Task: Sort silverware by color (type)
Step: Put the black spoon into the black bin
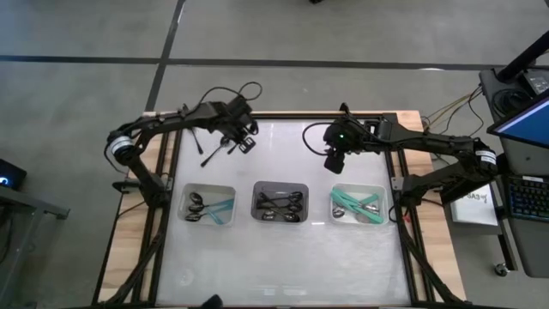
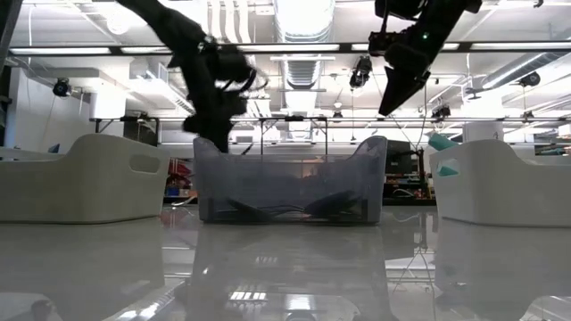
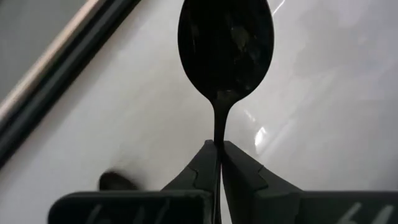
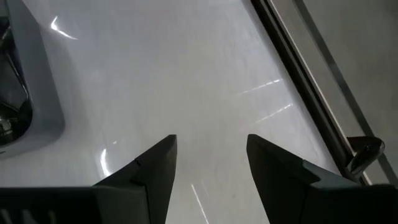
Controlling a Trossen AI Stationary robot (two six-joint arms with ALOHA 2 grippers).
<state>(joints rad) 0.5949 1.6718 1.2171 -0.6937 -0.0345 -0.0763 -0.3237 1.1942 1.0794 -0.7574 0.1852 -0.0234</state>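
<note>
I'm holding a black spoon (image 3: 225,46) in the left gripper (image 1: 230,144), jaws clamped on the handle, bowl pointing straight out ahead of the fingers, long axis in line w/ the gripper. It's hanging over the surface (image 1: 283,142) in the upper left of the high view, w/ another black spoon (image 1: 214,154) lying just beside it. Next drop, I'm judging, is the middle tray (image 1: 280,203) w/ the dark spoons, lower centre, left arm nearer. The left tray (image 1: 210,206) is holding a mix, the right tray (image 1: 358,206) mostly mint-green spoons (image 1: 346,204). The right gripper (image 1: 334,161) is waiting w/ jaws apart and empty at upper centre, above the right tray, not blocking the path.
</note>
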